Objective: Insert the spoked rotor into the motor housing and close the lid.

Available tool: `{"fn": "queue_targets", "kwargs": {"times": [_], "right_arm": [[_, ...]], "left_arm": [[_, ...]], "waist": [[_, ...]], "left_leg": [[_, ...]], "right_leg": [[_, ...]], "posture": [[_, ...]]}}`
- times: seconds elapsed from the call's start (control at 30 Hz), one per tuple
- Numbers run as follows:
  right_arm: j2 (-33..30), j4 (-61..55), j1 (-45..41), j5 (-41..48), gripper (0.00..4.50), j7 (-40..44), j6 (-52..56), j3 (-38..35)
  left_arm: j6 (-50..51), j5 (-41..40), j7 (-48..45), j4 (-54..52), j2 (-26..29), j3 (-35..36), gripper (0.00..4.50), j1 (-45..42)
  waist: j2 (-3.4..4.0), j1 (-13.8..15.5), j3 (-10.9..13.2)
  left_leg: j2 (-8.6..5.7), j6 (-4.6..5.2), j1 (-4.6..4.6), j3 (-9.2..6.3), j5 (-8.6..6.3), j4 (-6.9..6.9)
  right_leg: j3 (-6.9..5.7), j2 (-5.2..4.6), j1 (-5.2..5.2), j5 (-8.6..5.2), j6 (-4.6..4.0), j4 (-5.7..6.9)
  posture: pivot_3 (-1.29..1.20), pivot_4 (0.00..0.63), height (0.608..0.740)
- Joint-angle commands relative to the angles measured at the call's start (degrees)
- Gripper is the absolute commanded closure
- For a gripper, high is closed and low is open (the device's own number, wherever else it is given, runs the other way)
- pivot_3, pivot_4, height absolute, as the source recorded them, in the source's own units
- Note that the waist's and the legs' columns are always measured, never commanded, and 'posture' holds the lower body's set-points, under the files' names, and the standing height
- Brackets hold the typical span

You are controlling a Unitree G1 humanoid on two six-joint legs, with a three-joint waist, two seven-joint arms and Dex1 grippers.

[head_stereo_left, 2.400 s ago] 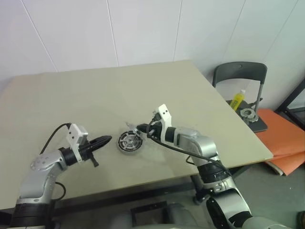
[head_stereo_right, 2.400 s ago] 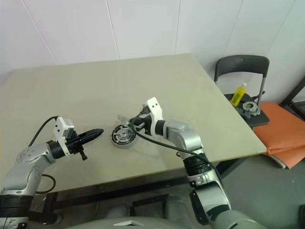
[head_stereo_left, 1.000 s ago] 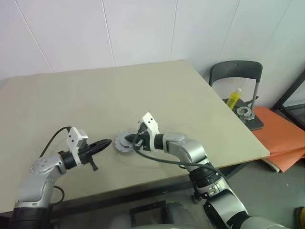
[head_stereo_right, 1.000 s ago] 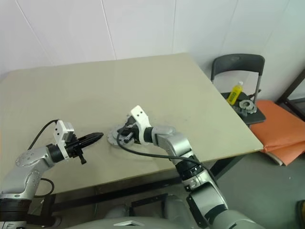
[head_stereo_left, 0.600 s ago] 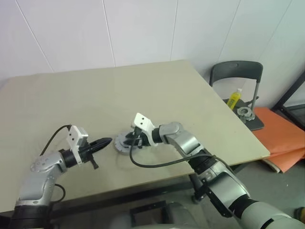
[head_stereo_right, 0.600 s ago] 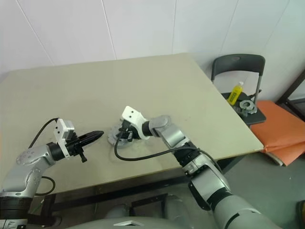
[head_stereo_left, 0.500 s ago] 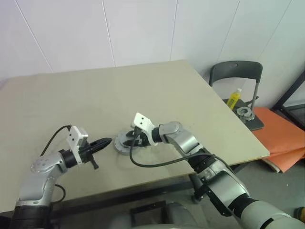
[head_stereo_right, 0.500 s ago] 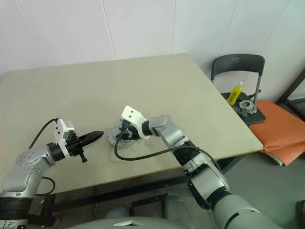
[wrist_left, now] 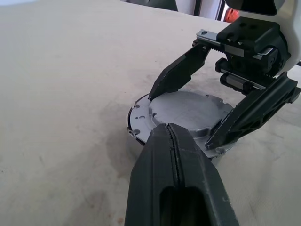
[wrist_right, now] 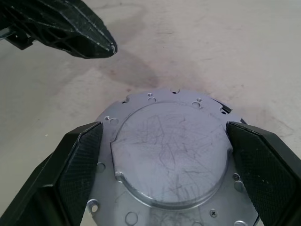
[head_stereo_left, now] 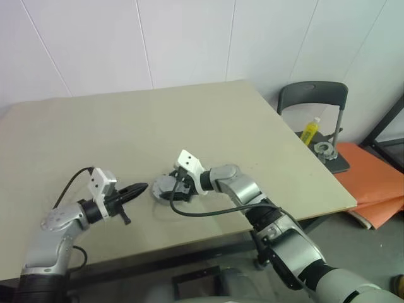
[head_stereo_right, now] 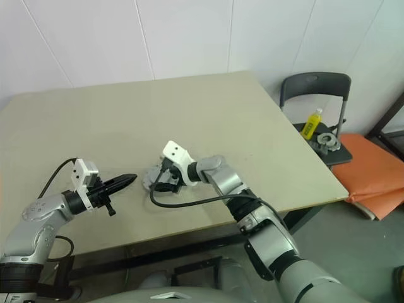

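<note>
Black and pressed tight together, the two fingers of the left gripper [head_stereo_left: 140,187] hold nothing and hover low over the beige table [head_stereo_left: 126,126] near its front edge, their tips aimed at the stacked motor parts just beside them. There the lid [wrist_right: 171,153], a scratched silver-grey disc with its plain face up, lies flat on top of the motor housing [wrist_left: 136,123], of which a dark sliver of rim and a flange with small holes show around the lid's edge; the stack rests on the table's front middle part. The right gripper [wrist_right: 164,162] reaches in from the other side with its fingers spread wide, one on each side of the lid, and a gap shows between each finger and the disc's raised centre, so it grips nothing. The spoked rotor is hidden under the lid, if it is inside. Farther off, past the table's right corner, stands a dark chair [head_stereo_left: 314,101] with a yellow bottle [head_stereo_left: 310,130] on its seat.
</note>
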Motion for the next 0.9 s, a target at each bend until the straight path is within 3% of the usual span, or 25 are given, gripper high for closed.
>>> {"fn": "queue_targets", "kwargs": {"times": [0.03, 0.1, 0.63, 0.9], "right_arm": [[-0.54, 0.06, 0.53, -0.14, 0.70, 0.17, -0.21, -1.02], [-0.53, 0.22, 0.69, -0.19, 1.20, -0.27, -0.42, -1.29], [2.29, 2.67, 1.36, -2.11, 1.19, -6.09, -8.31, -2.31], [1.70, 2.96, 1.31, -3.65, 1.19, -4.64, -8.67, -1.14]], "left_arm": [[-1.33, 0.20, -0.16, -0.29, 0.31, 0.62, 4.50, -1.77], [-1.41, 0.33, -0.21, -0.19, 0.22, 0.49, 4.50, -1.93], [-1.80, 0.72, -0.08, -0.06, -0.38, 0.06, 4.50, -2.04], [-1.44, 0.47, -0.47, 0.13, -0.10, 0.22, 4.50, -1.92]], "waist": [[0.00, 0.05, 0.00], [0.00, 0.01, 0.00], [-0.01, -0.04, -0.01], [-0.01, -0.03, -0.01]], "left_leg": [[0.00, 0.00, 0.01, 0.00, 0.00, 0.01], [-0.01, 0.00, 0.02, 0.00, 0.00, 0.00], [-0.01, 0.00, 0.07, 0.00, 0.00, 0.02], [-0.01, 0.00, 0.14, 0.00, 0.00, 0.06]], "right_leg": [[0.00, 0.00, 0.01, 0.00, 0.00, 0.00], [0.00, 0.00, 0.01, 0.00, 0.00, 0.01], [0.00, 0.01, 0.02, 0.00, 0.00, 0.12], [0.02, 0.01, 0.03, -0.01, -0.01, 0.24]], "posture": [[0.00, 0.000, 0.740], [0.00, 0.000, 0.740], [0.00, 0.000, 0.740], [0.00, 0.000, 0.740]]}}
